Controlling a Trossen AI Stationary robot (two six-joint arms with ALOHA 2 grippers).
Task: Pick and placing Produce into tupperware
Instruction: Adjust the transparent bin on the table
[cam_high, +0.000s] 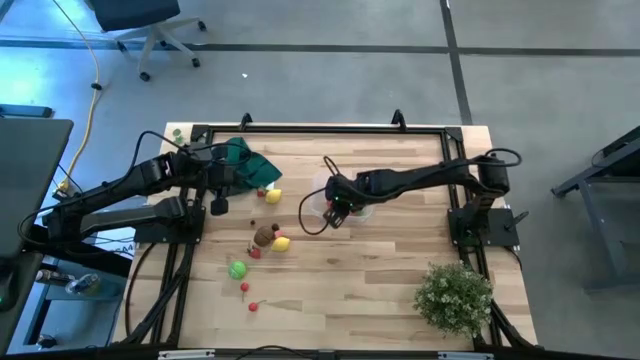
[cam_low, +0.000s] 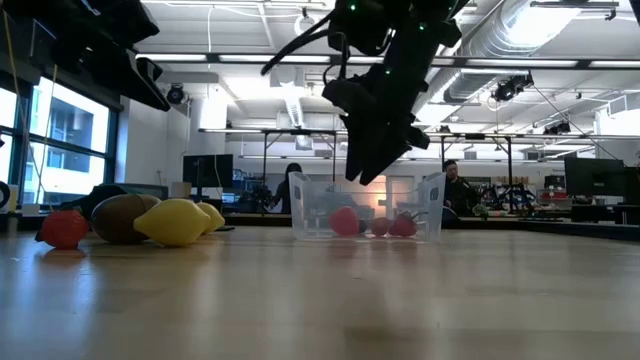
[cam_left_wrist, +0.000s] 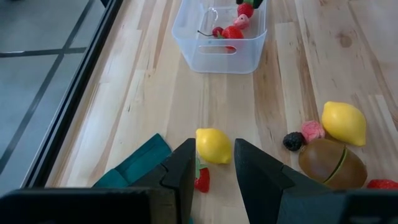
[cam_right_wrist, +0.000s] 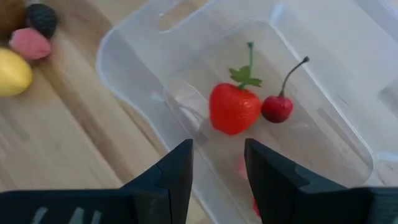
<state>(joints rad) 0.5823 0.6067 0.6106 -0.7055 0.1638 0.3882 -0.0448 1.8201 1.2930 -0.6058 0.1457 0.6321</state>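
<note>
The clear tupperware (cam_high: 318, 200) stands mid-table and holds a red strawberry (cam_right_wrist: 234, 107), a cherry (cam_right_wrist: 277, 107) and another reddish piece (cam_low: 343, 220). My right gripper (cam_right_wrist: 217, 152) hangs open just above the tub's near wall, pointing down into it, with nothing seen between its fingertips. My left gripper (cam_left_wrist: 212, 152) waits open near the table's left edge, above a yellow lemon (cam_left_wrist: 213, 145) and a small red piece (cam_left_wrist: 202, 180), touching neither. More produce lies on the wood: a second lemon (cam_left_wrist: 343, 122), a brown piece (cam_left_wrist: 329, 163), a pink one (cam_left_wrist: 312, 130) and a black one (cam_left_wrist: 292, 141).
A dark green cloth (cam_high: 250, 163) lies at the far left by my left gripper. A bushy pale-green plant (cam_high: 455, 295) stands at the near right corner. A green ball (cam_high: 237, 268) and small red pieces (cam_high: 245, 288) lie toward the near left. Bare wood lies right of the tub.
</note>
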